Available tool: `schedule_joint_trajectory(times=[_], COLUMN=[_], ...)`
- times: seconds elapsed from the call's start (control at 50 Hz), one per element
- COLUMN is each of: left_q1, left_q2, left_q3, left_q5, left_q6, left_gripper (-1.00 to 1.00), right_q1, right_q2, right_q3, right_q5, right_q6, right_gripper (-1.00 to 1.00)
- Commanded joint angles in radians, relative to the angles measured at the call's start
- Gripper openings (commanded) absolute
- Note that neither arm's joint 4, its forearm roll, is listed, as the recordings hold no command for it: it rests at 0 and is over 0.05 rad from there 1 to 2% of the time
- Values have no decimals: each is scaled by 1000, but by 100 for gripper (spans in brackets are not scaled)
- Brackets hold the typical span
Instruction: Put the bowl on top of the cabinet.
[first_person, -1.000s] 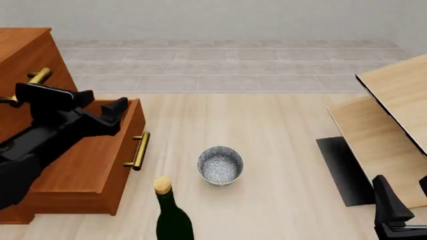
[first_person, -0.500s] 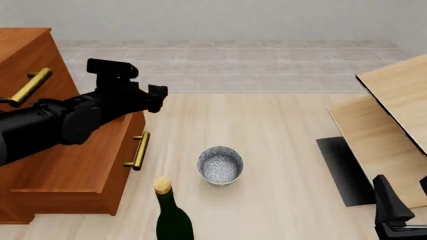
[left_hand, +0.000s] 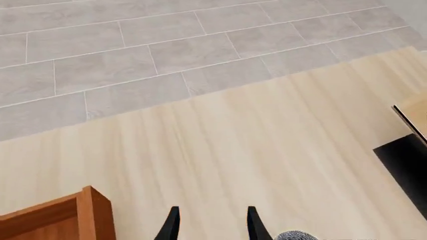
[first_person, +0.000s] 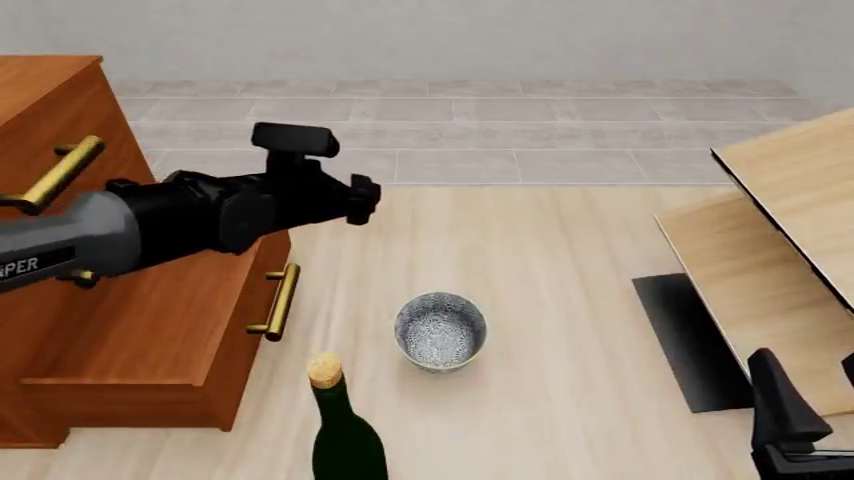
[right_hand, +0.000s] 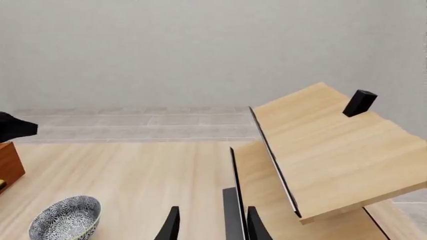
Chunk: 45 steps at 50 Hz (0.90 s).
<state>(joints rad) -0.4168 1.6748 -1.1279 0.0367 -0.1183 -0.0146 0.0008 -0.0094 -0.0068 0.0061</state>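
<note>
Pale tabletop (first_person: 561, 300): our left pincer (left_hand: 210, 225) hovers parted, empty; bowl (first_person: 441, 331) untouched; right pincer (right_hand: 210, 225) parted too.

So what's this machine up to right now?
Two robot arms are meant to set the bowl on top of the cabinet. Nothing is held yet: the bowl sits on the table beside a corked bottle. The left end effector hovers open above the table, beyond the bowl. The right end effector, also open, waits low at the right.
</note>
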Motion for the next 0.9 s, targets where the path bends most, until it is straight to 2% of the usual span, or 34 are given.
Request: schedule_joint_trajectory(times=[0.02,0.2,0.48,0.9], left_q1=[-23,-27,-18,-63], left_q2=[85,136,180,234], left_q3=[-80,-142,-137,-144], left_q5=[50,97,80,103], left_q6=[-14,2,22,-49], left_gripper=[100,100,100,100], right_q1=[-4,-8,-10,-10], right_q2=[0,0,0,0], right_q3=[-3,-1,-3,-7], right_q5=[-1,-7,-6,1], right_q6=[4,6,5,-1], right_gripper=[100,100,100,100])
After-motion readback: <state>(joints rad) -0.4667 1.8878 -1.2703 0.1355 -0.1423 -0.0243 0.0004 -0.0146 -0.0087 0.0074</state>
